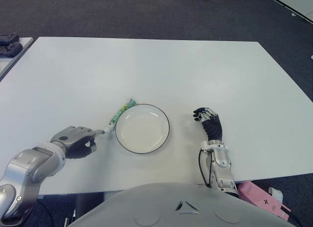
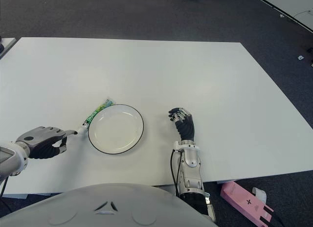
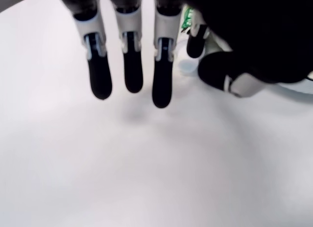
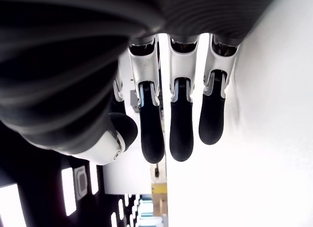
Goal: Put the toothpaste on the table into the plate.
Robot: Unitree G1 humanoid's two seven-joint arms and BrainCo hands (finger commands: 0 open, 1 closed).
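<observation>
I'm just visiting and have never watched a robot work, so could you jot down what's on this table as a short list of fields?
surface: white table
toothpaste: lies flat on the table, against the plate's left rim, not in the plate
plate: white with a dark rim, nothing in it
left hand: left of the plate, fingers open, holding nothing, fingertip close to the tube's cap end
right hand: right of the plate, fingers relaxed, holding nothing
task progress: toothpaste not yet picked up
</observation>
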